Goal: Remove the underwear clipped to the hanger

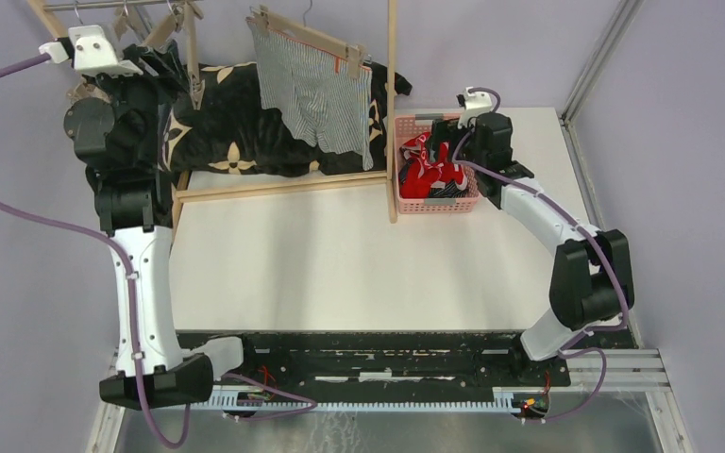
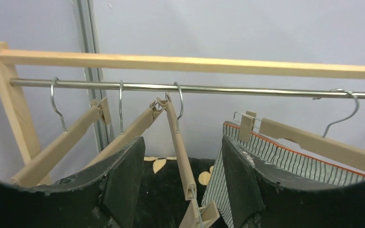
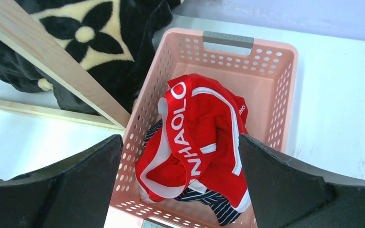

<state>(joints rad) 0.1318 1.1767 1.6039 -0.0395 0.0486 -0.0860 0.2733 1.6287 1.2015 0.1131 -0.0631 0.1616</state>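
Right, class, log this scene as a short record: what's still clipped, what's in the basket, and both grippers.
Still clipped: grey shorts, on its hanger
Basket: red shorts over navy shorts
Bare hangers: three, on the rail
Left gripper: open, among the hangers
Right gripper: open, above the basket

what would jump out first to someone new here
The bright red shorts with white lettering, heaped in the pink basket at the table's right rear, over a navy striped pair. Next, the grey striped shorts clipped to a wooden hanger on the rail, near a black cushion with beige flowers.
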